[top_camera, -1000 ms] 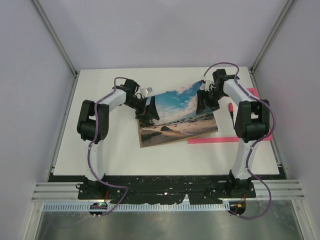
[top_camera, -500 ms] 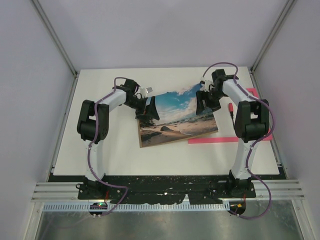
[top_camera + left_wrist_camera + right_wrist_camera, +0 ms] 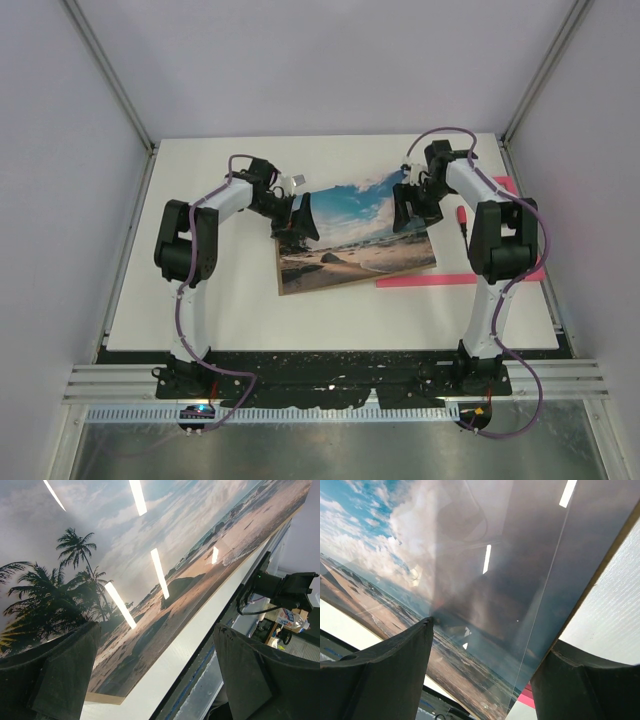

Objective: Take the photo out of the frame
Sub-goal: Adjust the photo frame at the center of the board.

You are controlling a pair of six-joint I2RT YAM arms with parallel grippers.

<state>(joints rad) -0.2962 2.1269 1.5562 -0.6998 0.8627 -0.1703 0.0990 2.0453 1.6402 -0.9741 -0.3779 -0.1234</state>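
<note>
The photo, a beach print on a brown board, lies tilted in the middle of the table. The pink frame lies to its right, partly under the print and the right arm. My left gripper is open over the print's left edge, its fingers straddling the palms and sand. My right gripper is open over the print's upper right edge. In the right wrist view, sky and sea fill the gap between the fingers, and a sliver of pink frame shows below. My left gripper and right gripper hold nothing.
The white table is walled by pale panels on the left, back and right. A small red item lies beside the right arm. A thin straight edge like a clear sheet's crosses the print in the right wrist view.
The right gripper has shifted very slightly over the print's edge. The photo's upper right part has come down a little. The left arm and the frame look unchanged.
</note>
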